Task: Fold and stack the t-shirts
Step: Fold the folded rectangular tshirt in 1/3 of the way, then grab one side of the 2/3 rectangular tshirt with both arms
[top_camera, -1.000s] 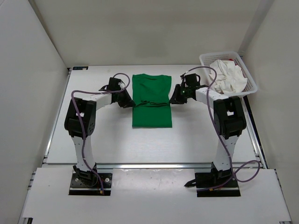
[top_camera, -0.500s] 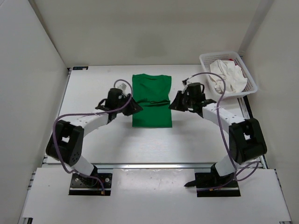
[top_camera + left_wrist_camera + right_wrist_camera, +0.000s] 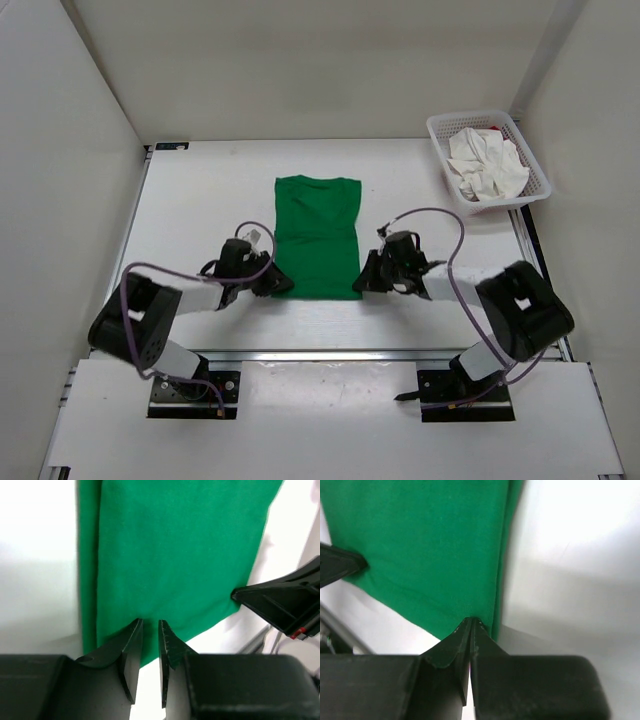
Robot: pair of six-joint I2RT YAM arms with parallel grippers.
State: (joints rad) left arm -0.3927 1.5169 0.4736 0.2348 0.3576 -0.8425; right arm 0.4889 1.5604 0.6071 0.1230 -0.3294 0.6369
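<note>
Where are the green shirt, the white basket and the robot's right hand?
bright green cloth t-shirt (image 3: 318, 235): top view, its middle.
white plastic mesh basket (image 3: 472, 119): top view, far wall.
right hand (image 3: 470, 622): right wrist view, between fingertips.

White table (image 3: 200, 190), plain white walls (image 3: 300, 60)

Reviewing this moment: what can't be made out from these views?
Top view: whatever lies under the crumpled white cloth in the white plastic mesh basket; the cloth covers it.
Right wrist view: whether the right gripper's shut tips actually pinch the bright green cloth t-shirt's hem; the tips hide the contact.
Left wrist view: the green t-shirt's far end, cut off by the top edge.
</note>
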